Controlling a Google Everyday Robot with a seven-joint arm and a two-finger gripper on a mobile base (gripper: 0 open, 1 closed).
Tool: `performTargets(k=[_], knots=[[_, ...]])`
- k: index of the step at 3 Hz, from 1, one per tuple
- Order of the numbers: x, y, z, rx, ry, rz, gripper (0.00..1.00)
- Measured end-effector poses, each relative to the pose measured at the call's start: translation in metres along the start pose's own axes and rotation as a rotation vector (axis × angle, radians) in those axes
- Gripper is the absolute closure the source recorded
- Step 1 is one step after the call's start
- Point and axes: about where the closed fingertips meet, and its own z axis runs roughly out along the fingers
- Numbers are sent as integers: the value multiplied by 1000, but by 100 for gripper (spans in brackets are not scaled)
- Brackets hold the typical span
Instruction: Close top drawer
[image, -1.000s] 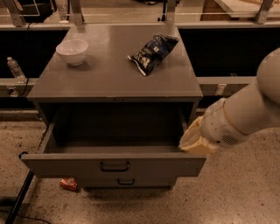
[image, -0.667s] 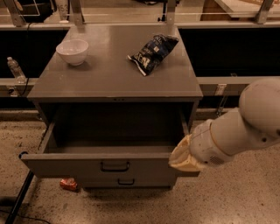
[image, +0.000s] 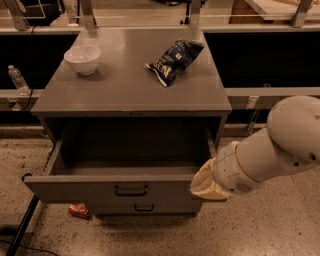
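Camera view: top drawer (image: 95, 189) is pulled well out below the worktop's (image: 125, 95) front edge, its inside dark, its black handle (image: 131, 190) at centre. The gripper (image: 202, 186) is at the drawer front's right end, buried under the tan wrist cover and white arm (image: 280, 145); open or closed, cannot tell. White bowl (image: 82, 59) sits near the back-left corner, dark blue snack bag (image: 174, 61) toward the back-right, print unreadable. Lower drawer front (image: 160, 206) is mostly hidden. Water bottle (image: 16, 79) is left of the worktop, label unreadable. An orange-red scrap (image: 78, 210) lies on the floor, unclear what.
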Motion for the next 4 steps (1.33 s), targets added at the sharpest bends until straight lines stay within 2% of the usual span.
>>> performTargets(k=[1,2,3,4], knots=[[9,7,31,-15,-19,5,100],[31,12,93,13,-15,-25,100],[39,13,124,21,-5,-58,100],[44,8,147,51,-8,-108,100]])
